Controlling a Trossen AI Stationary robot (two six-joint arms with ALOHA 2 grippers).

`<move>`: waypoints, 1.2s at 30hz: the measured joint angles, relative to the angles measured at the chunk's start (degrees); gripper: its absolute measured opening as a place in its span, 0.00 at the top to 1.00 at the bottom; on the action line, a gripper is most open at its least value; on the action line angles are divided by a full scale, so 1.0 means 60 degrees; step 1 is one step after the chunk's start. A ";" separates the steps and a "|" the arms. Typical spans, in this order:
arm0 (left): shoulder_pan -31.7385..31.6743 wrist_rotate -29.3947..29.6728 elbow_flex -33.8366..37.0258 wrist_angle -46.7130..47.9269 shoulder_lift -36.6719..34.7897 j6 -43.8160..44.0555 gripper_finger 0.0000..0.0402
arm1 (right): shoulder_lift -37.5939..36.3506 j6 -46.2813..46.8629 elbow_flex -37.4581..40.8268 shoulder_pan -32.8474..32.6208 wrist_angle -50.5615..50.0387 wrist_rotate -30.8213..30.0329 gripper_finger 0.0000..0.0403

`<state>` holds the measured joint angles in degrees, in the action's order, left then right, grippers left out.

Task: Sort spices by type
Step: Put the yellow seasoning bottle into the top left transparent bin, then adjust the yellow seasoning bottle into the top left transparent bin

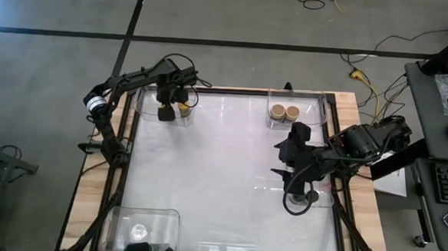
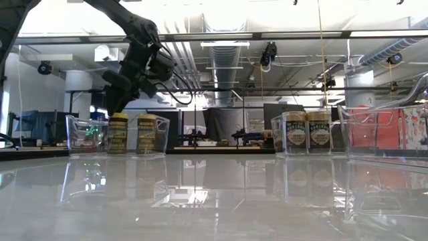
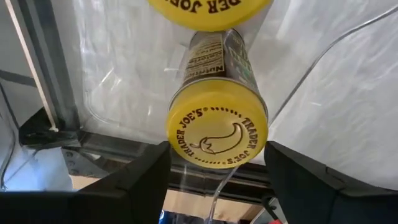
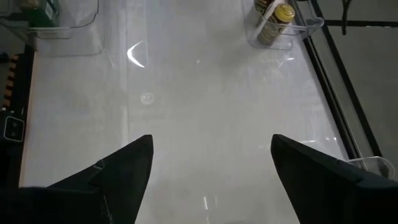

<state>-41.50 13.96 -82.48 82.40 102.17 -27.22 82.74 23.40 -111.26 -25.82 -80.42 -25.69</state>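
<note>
Standing upright, yellow-lidded jar [image 3: 217, 127] between left gripper [image 3: 217, 180] fingers

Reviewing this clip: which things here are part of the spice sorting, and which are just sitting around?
Part of the job:
- yellow-lidded jars in the far-left clear tray, left gripper open around one
- tan-lidded jars in the far-right clear tray
- right gripper, open over bare table
- near-left tray

Lying about:
- cables on the floor

— What sits on my worktop [image 1: 229, 172]?

— A glossy white sheet on a wooden frame. Four clear trays rest on it: far left [image 1: 144, 106], far right [image 1: 313, 107], near left [image 1: 123, 224], and one at my right edge [image 1: 326, 198].
</note>
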 joint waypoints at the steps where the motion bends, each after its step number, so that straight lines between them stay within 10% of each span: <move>1: 0.0011 0.0000 0.0000 0.0020 -0.0001 0.0046 0.41 | 0.0000 0.0002 0.0000 0.0000 0.0002 0.0004 0.21; 15: 0.0012 -0.0211 -0.0202 0.0287 -0.0806 0.0243 0.35 | 0.0000 -0.0117 0.0000 0.0000 0.0026 0.0004 0.18; 24: -0.0232 -0.0950 -0.2645 -0.1614 -0.0706 0.1051 0.31 | 0.0000 -0.0091 0.0007 0.0058 0.0029 -0.0102 0.19; 36: -0.0456 -0.1406 -0.4137 -0.1238 0.2005 0.4104 0.56 | 0.0004 0.0843 0.0224 0.0102 0.0021 -0.0201 0.21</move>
<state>-44.24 5.52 -107.30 74.98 114.21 -2.59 82.76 28.46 -109.92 -25.21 -80.30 -26.90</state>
